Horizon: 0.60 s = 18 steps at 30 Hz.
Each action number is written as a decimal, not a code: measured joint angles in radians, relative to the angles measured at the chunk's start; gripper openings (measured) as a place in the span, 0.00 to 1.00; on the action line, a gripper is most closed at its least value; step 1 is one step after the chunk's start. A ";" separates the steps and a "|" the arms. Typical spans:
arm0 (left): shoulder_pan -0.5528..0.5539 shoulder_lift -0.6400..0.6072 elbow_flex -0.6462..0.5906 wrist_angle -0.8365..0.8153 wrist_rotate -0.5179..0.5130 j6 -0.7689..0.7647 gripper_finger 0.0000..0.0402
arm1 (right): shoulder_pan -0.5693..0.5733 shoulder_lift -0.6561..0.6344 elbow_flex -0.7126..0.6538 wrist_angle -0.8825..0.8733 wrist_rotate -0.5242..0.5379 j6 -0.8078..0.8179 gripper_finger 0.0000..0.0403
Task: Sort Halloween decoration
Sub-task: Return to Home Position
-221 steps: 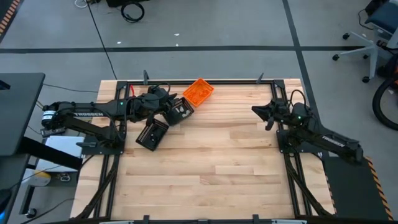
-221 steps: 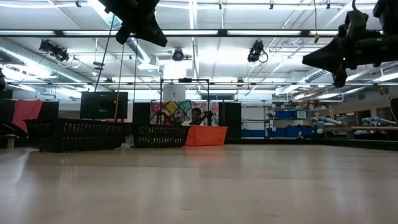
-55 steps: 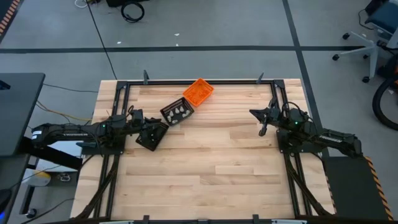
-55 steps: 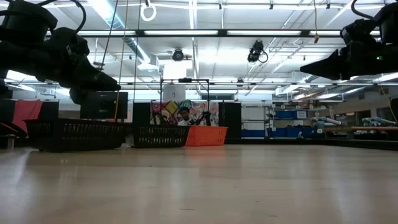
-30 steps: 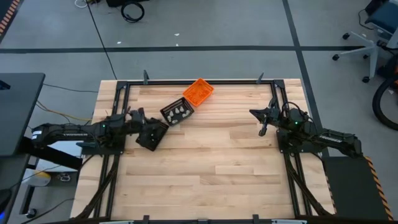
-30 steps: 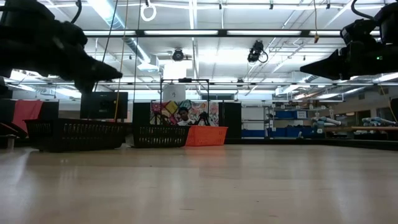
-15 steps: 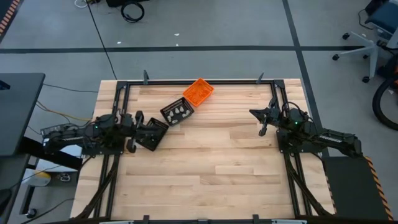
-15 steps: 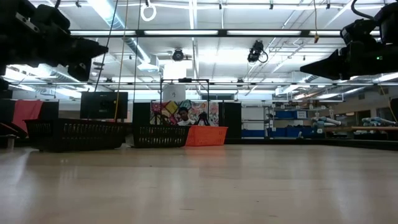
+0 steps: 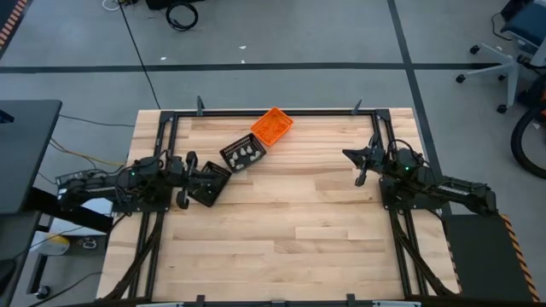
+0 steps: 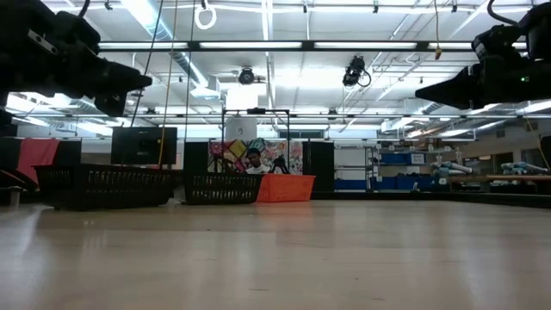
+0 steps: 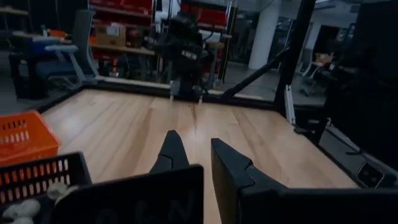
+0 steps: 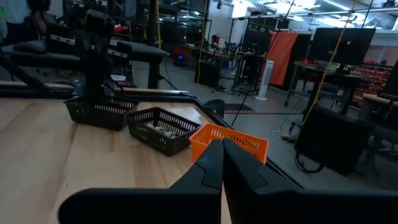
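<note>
Three trays lie at the table's far left: an orange tray [image 9: 272, 124], a black tray [image 9: 243, 153] holding several whitish Halloween decoration pieces [image 11: 18, 208], and a second black tray [image 9: 207, 183]. My left gripper [image 9: 189, 170] hangs level above that second tray, pointing toward the table's right, shut and holding nothing [image 11: 194, 138]. My right gripper [image 9: 348, 154] waits at the right side, raised and level, shut and holding nothing [image 12: 221, 144]. What lies in the orange tray and the second black tray cannot be made out.
Bare wood spans the middle and near part of the table [image 9: 290, 230]. A black frame rail [image 9: 281, 111] runs along the far edge. In the low view the trays [image 10: 219, 187] line the far left, and a person [image 10: 254, 159] shows in the room behind.
My left arm has folded back toward the table's left edge. Its gripper has drawn away from the black tray, sunk a little and tipped from slanting down to level, and is still moving slowly. The trays have stayed put; my right arm has shifted slightly and its gripper has turned.
</note>
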 joint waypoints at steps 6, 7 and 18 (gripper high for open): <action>0.000 0.082 0.000 -0.002 -0.008 0.001 0.00 | 0.000 0.000 0.000 0.000 0.000 0.000 0.03; 0.000 0.092 0.000 -0.002 -0.008 -0.002 0.00 | 0.000 0.000 0.000 0.000 0.000 0.000 0.03; 0.000 0.119 0.000 0.002 -0.007 -0.007 0.00 | 0.000 0.000 0.000 0.000 0.000 0.000 0.03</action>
